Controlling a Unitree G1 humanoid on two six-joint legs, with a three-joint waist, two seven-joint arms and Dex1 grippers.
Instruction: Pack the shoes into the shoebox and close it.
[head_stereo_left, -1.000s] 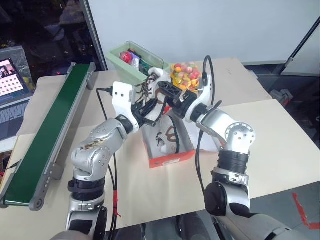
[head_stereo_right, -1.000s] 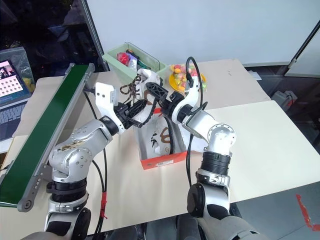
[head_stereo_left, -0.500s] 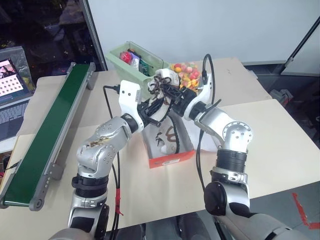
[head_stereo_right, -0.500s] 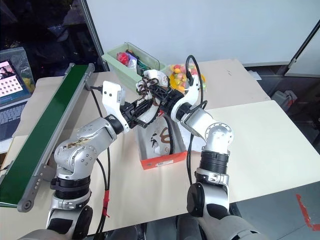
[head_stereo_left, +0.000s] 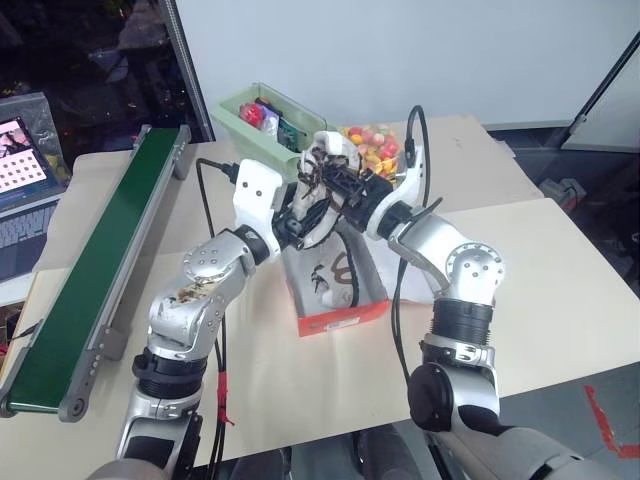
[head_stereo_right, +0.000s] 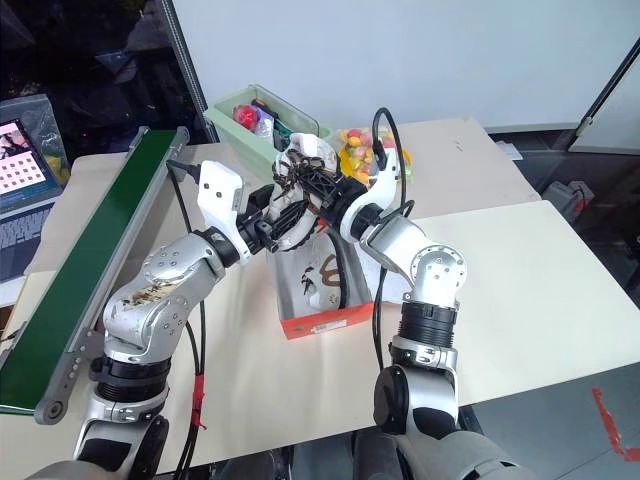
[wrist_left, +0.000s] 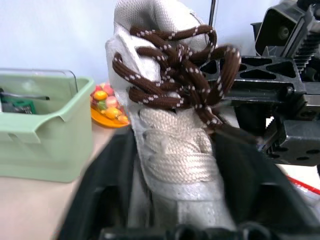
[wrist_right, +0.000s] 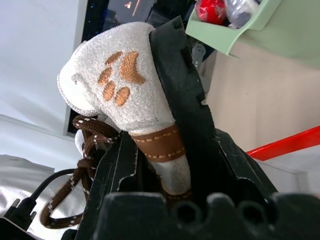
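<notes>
Second sneaker (head_stereo_left: 328, 160), aloft above the open shoebox (head_stereo_left: 340, 318) mid-desk, first shoe (head_stereo_left: 330, 272) already inside: I have right end effector (head_stereo_right: 308, 172) clamped on its heel, left end effector (head_stereo_right: 282, 212) loosened around it; next, lower it beside its mate.

I'm seeing a beige table (head_stereo_left: 560, 290) spreading beneath the claws, a white wall (head_stereo_left: 400, 50) rising beyond them, grey floor (head_stereo_left: 600, 420) lying off to their right.

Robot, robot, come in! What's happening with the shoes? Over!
Right gripper clamped on one shoe, left gripper at it too, above the shoebox. Other shoe already inside. Nothing blocking.
</notes>
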